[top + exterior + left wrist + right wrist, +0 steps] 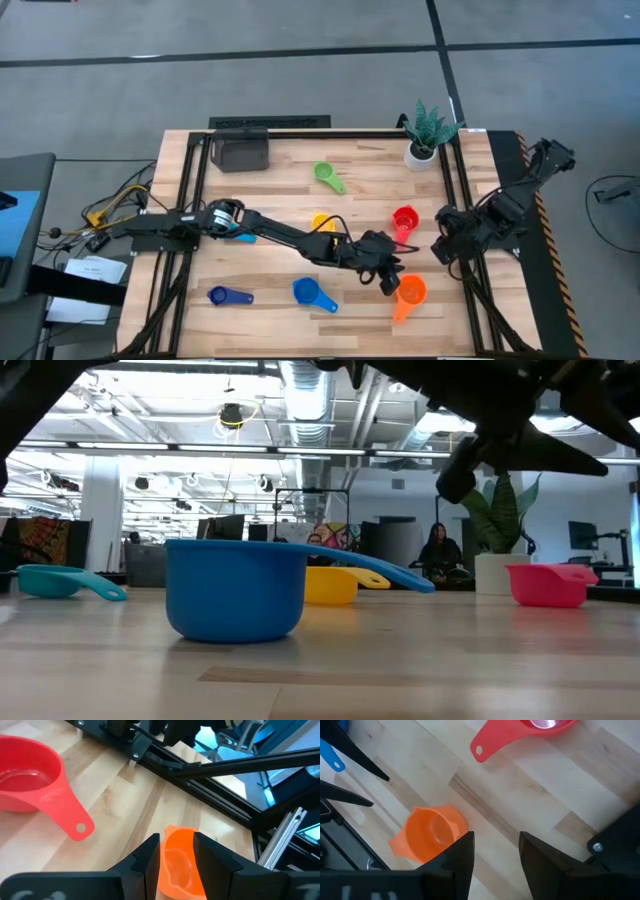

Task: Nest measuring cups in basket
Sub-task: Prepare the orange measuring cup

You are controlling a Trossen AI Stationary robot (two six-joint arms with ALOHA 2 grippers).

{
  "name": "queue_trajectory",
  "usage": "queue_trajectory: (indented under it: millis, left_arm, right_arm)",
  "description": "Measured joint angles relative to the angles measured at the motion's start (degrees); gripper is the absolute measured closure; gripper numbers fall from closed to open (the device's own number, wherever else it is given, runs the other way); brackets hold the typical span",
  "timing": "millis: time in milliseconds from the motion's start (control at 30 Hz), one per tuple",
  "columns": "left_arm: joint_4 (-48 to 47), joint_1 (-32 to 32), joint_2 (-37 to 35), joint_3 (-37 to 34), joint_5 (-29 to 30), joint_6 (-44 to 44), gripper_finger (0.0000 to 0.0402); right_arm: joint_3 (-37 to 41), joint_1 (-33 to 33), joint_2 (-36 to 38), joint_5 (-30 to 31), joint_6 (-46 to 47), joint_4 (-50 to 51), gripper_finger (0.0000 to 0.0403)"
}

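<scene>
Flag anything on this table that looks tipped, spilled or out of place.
No cup stands out: in the left wrist view the orange one sits flat on the table below the left gripper's fingers. The other cups sit flat and scattered; the basket holds none.

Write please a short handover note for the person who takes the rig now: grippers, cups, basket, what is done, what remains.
Left gripper: part open, empty, above the orange cup, near the table's front right.
Right gripper: open, empty, hovering beside the red cup.
Basket: back left, no cup seen in it.
On the table: orange cup, green cup, yellow cup, blue cup, dark blue cup.
Done: none nested. Left: all.
</scene>
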State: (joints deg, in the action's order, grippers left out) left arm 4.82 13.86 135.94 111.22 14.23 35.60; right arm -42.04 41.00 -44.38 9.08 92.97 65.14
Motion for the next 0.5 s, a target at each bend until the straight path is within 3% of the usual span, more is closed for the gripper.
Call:
queue_trajectory:
  millis: [267,500]
  left_arm:
    - [-4.34,0.99,0.00,-0.02,4.51,-2.24,0.0297]
    - [-5.66,0.55,0.00,-0.04,5.83,-2.41,0.0296]
  right_arm:
    - [0.00,2.01,-0.30,1.41,1.42,0.05,0.0220]
    - [0.00,0.55,-0.28,3.04,-3.55,0.57,0.0223]
